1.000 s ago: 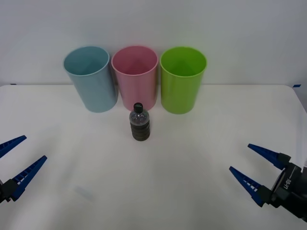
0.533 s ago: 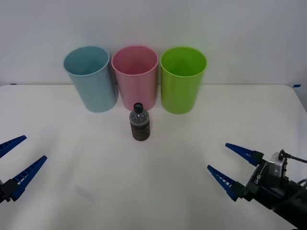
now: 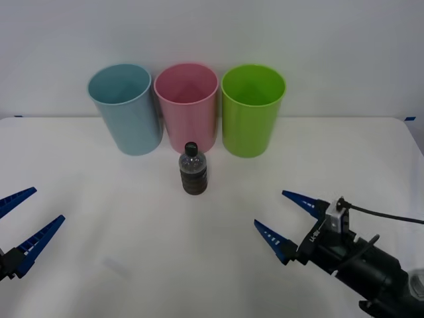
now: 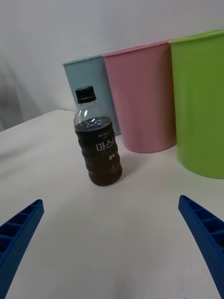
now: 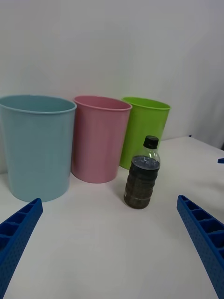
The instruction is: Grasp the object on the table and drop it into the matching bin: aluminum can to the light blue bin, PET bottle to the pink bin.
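White tabletop [image 3: 119, 265], flat, matte, plain. At the far edge, against a white wall, a row of three tall round plastic tubs, smooth-walled and slightly tapered toward the base, rims close together: light blue bin [image 3: 126, 109] on the left, pink bin [image 3: 187, 106] in the middle, lime green tub [image 3: 252, 109] on the right. Interiors seen from above in the front view: bare walls, nothing visible inside.

PET bottle [image 3: 193, 169] upright on the table, just in front of the pink bin, apart from all three tubs. Small, clear, ribbed plastic body; dark brown-black liquid up to the shoulder; clear neck; black screw cap; white lettering on a dark label in the right wrist view [image 4: 99, 140]. About half a bin in height and far narrower. In the left wrist view [image 5: 142, 174], standing before the green tub.

Right gripper [image 3: 283, 218] low over the table at front right, well apart from the bottle, pointed toward it; blue ribbed wedge-shaped fingers [image 4: 205, 233] spread wide, holding nothing. Black wrist housing and cable behind.

Left gripper [image 3: 23, 218] at the front left edge, parked, blue ribbed fingers [image 5: 203, 233] likewise spread apart and empty.
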Controlling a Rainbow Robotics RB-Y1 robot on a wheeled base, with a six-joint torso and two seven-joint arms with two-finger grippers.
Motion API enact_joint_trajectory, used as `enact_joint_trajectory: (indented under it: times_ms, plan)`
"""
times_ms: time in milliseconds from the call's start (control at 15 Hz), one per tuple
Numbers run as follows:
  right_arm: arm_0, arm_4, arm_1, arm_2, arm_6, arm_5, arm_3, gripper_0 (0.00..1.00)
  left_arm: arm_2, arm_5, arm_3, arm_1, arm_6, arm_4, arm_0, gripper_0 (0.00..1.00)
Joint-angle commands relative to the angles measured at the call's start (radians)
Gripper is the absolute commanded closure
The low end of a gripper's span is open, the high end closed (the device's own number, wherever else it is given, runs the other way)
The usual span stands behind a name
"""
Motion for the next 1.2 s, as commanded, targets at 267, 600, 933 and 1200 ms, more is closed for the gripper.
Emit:
enact_joint_trajectory:
  times_ms: [267,600,933,1200]
  plan:
    - [-0.062,-0.006,0.001,0.128,0.036,0.166,0.0,0.0,0.0,0.0,0.0,0.0,0.0,0.0,0.0,0.0]
    - [-0.119,0.007,0.029,0.229,0.053,0.316,0.0,0.0,0.0,0.0,0.0,0.0,0.0,0.0,0.0,0.0]
    - [-0.18,0.06,0.085,0.298,0.061,0.446,0.031,0.0,0.0,0.0,0.0,0.0,0.0,0.0,0.0,0.0]
    - [-0.252,0.106,0.164,0.302,0.067,0.449,0.138,0.0,0.0,0.0,0.0,0.0,0.0,0.0,0.0,0.0]
